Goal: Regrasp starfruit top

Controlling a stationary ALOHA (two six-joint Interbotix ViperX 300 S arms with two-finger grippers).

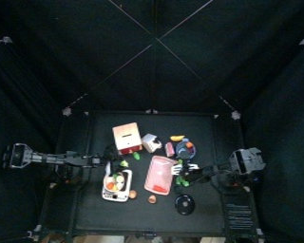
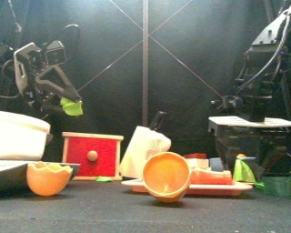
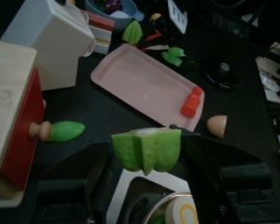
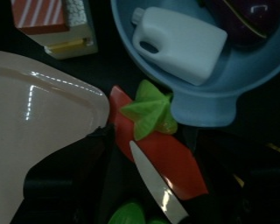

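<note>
Starfruit [image 3: 146, 149] clamped in L gripper [image 3: 146, 150], above table.

Reaching in from the left, with the left gripper [image 2: 69, 102] held high above the bench at its left side. Wrist tipped forward and down toward the right. Jaws closed on the starfruit [image 3: 147, 147], one on each flank, gripping it by its lower part, with the cut top showing between them. Coming in from the right, with the forearm sloped down and the wrist rolled over to one side. Right gripper [image 1: 182, 170] low over the bench right of the middle, pointing down. Jaws spread wide, nothing gripped between them.
</note>
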